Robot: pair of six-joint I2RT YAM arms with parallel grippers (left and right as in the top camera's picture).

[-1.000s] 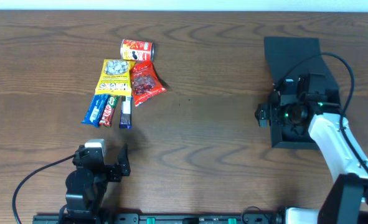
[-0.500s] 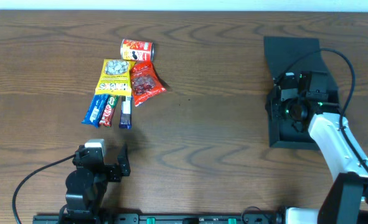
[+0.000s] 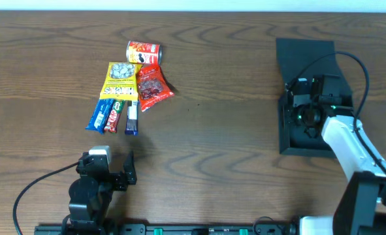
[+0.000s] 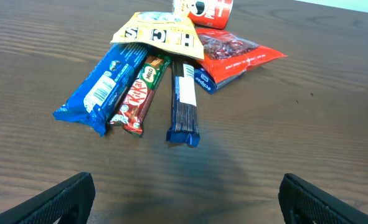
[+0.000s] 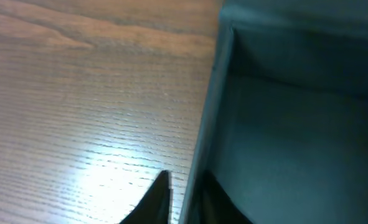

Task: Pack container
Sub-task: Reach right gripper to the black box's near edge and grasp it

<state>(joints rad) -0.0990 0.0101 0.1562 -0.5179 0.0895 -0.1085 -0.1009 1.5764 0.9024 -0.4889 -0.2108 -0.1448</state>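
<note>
We find the right gripper [image 5: 182,186] clenched on the left wall of the container [image 3: 307,57], at table right; the left gripper [image 4: 187,186] is released. Step, we judge: repositioning. Next: a steady drag toward the snacks [image 3: 119,81].

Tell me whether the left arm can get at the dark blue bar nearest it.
Probably yes. The left arm's fingers stand open, facing the dark blue bar, with only bare table between; nothing covers that bar's near end.
</note>
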